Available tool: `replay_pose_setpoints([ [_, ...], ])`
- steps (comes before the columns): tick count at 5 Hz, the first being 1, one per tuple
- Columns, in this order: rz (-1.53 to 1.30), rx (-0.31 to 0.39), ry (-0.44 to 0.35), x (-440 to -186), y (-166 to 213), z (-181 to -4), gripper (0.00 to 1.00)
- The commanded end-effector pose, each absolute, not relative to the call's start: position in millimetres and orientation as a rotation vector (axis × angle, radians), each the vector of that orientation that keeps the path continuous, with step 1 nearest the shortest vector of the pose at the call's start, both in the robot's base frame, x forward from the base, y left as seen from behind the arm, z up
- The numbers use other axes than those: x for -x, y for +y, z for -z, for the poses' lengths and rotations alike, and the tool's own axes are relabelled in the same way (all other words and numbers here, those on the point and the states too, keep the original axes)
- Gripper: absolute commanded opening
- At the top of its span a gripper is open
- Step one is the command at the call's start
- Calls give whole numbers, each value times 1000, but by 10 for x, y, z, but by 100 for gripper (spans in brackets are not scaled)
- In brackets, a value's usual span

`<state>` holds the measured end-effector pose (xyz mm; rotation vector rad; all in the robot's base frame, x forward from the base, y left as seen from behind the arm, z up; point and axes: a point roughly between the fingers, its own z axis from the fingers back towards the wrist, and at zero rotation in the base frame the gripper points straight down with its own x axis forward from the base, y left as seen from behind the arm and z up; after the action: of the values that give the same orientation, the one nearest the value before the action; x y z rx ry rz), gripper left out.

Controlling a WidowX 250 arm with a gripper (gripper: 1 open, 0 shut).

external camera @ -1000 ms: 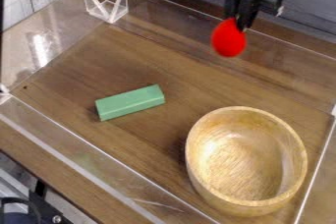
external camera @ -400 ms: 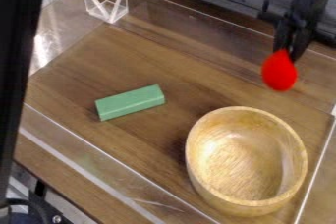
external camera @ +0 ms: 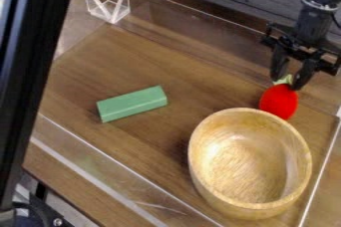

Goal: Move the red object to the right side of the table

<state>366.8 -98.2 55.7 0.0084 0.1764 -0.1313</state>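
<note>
Pointing straight down, the black gripper (external camera: 296, 73) hangs at about two o'clock from the table's middle, close to the right-hand acrylic wall. Its dark fingers (external camera: 280, 65) are spread a little way apart, a narrow gap rather than a wide one, and their tips stand just above the red object (external camera: 277, 102). Whether the tips touch the toy or are just clear of it cannot be told from this view; a tiny greenish-yellow stem tip shows right at the fingertips. That red object, small and rounded like a strawberry, looks to sit low on the brown wood-grain table (external camera: 160, 62), at about three o'clock from the table's centre and near the right wall. Directly at six o'clock from it, just beside it, lies the far rim of a round wooden bowl (external camera: 250, 162), which fills the lower right part of the tabletop and is far larger than the toy. A green rectangular block (external camera: 132, 104) lies flat at about nine o'clock from the bowl, well apart from the red object and turned slightly askew. Low clear acrylic walls border the table, and a folded clear piece (external camera: 107, 4) stands at the far corner, around eleven o'clock.
</note>
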Motion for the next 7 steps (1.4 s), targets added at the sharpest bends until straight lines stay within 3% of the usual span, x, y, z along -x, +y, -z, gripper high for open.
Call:
replay_pose_setpoints([
  [1,189,-14,97,-3664,-922,-705,0],
  [3,296,-16,82,-3602,-897,-457,0],
  [5,432,-38,55,-3699,-780,-336,0],
  [6,430,-37,49,-3679,-827,-368,100],
  [7,439,-38,42,-3636,-808,-405,100],
])
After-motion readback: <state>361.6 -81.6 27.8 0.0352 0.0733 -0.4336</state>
